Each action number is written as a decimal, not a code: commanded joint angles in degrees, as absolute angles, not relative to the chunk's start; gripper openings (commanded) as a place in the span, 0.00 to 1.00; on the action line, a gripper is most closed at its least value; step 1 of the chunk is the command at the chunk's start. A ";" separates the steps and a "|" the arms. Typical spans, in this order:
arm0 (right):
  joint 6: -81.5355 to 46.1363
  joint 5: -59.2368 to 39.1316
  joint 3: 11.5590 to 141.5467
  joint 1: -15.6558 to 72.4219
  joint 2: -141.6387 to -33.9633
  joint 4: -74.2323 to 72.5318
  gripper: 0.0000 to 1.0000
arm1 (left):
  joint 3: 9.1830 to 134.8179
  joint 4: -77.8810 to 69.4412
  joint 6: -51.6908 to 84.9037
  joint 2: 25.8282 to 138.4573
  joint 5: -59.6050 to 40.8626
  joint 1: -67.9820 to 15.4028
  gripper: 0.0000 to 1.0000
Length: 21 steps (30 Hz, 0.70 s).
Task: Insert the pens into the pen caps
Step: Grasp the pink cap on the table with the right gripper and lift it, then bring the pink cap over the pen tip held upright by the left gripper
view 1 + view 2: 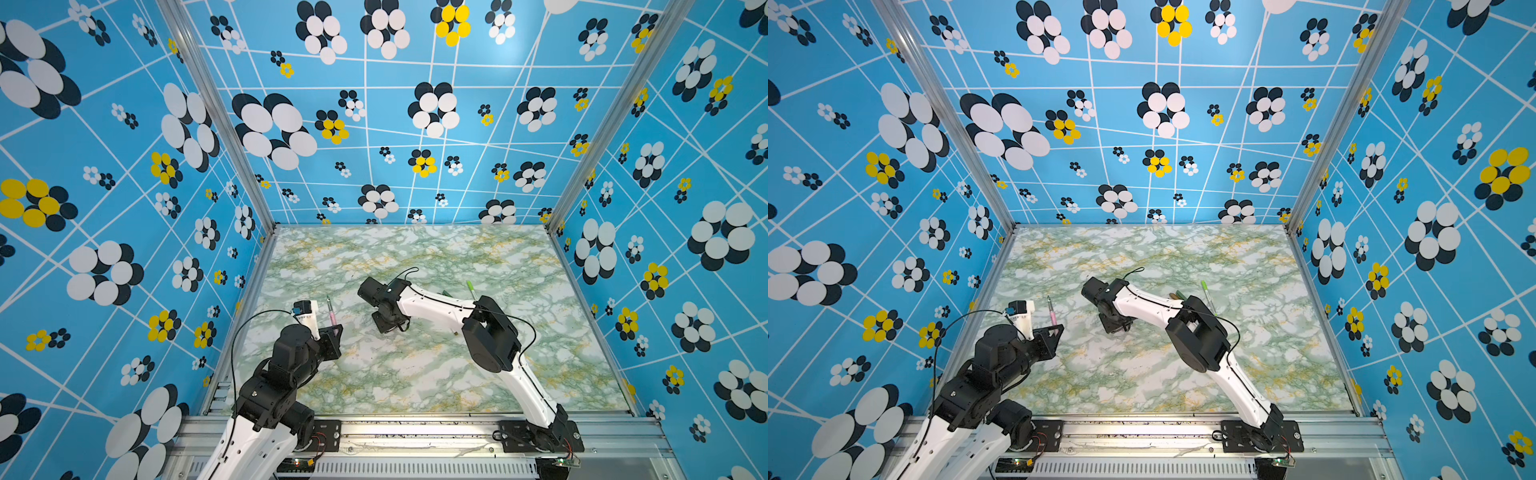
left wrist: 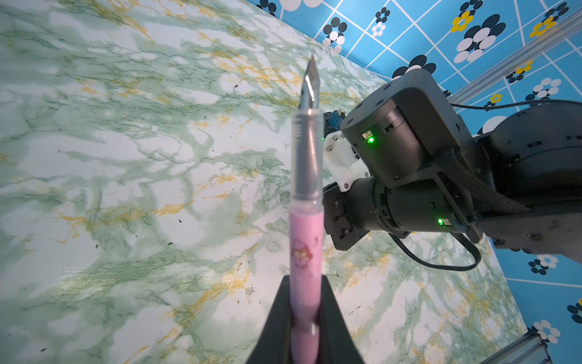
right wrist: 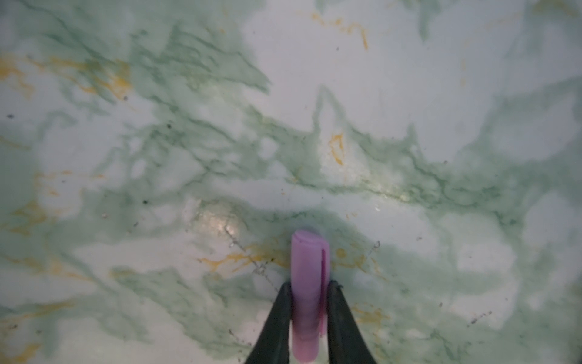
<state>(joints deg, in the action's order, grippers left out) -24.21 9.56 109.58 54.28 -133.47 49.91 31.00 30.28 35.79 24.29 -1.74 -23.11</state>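
A pink pen (image 2: 305, 239) with a clear grip section and a bare metal nib stands tip-up in my left gripper (image 2: 305, 281), which is shut on its barrel. In both top views this pen (image 1: 331, 314) (image 1: 1052, 313) rises from the left gripper (image 1: 335, 332) (image 1: 1055, 330) near the left wall. My right gripper (image 3: 309, 284) is closing on a pink pen cap (image 3: 307, 258), one finger on each side, with the cap's end close to the marble surface. In both top views the right gripper (image 1: 388, 326) (image 1: 1115, 326) points down at mid-table and hides the cap.
A light green pen (image 1: 471, 289) (image 1: 1205, 290) lies behind the right arm's elbow. Brown and dark green pieces (image 1: 1177, 296) peek out beside it. The right arm's wrist (image 2: 409, 157) is close beside the pink pen. Patterned blue walls enclose the marble table (image 1: 415, 374).
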 commanded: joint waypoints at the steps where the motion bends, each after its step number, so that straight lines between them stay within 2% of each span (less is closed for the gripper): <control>1: -26.92 7.26 105.97 52.17 -133.20 49.52 0.19 | 30.34 29.20 34.82 24.77 -2.77 -22.41 0.00; 8: -30.27 1.26 100.88 48.71 -128.00 44.73 0.16 | 29.98 28.04 35.15 25.47 -3.91 -22.37 0.00; 15: -31.18 -0.32 98.60 46.72 -125.07 43.56 0.13 | 29.80 26.97 35.25 26.69 -5.56 -22.34 0.00; 21: -33.12 -4.90 94.82 43.95 -115.73 38.38 0.12 | 29.76 23.91 34.51 30.39 -10.38 -22.35 0.00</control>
